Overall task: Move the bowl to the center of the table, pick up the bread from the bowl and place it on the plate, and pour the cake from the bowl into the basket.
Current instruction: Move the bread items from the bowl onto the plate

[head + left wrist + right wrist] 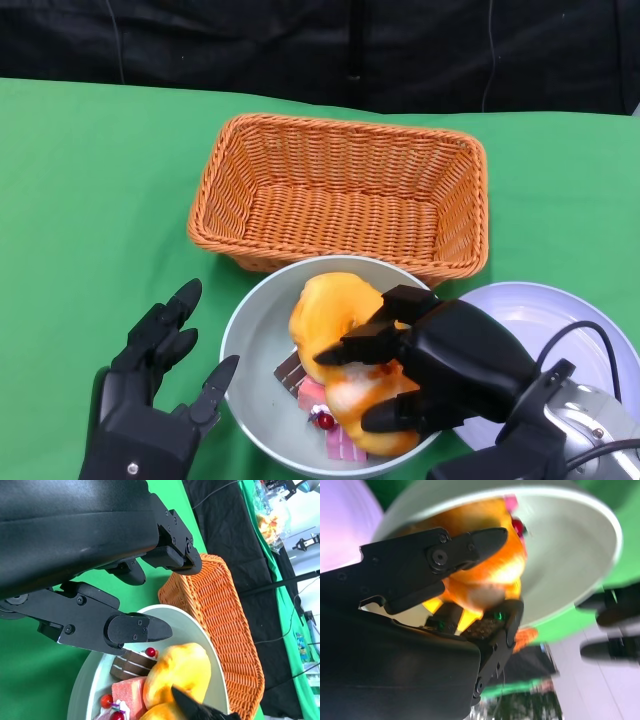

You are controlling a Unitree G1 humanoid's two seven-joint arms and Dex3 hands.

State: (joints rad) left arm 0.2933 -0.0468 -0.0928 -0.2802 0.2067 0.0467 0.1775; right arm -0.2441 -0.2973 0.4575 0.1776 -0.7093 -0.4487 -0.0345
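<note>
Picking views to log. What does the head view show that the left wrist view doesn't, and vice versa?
Head only: the plate beside the bowl, the whole basket, and the right hand closing on the bread. Left wrist only: a close look at the chocolate cake slice and pink slice in the bowl, plus clutter beyond the table. Both: bowl, bread, basket, left hand open beside the bowl.

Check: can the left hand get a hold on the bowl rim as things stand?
Probably yes. The left hand is open beside the bowl, with nothing between them. The right hand is closing on the bread on the far side, clear of that rim.
</note>
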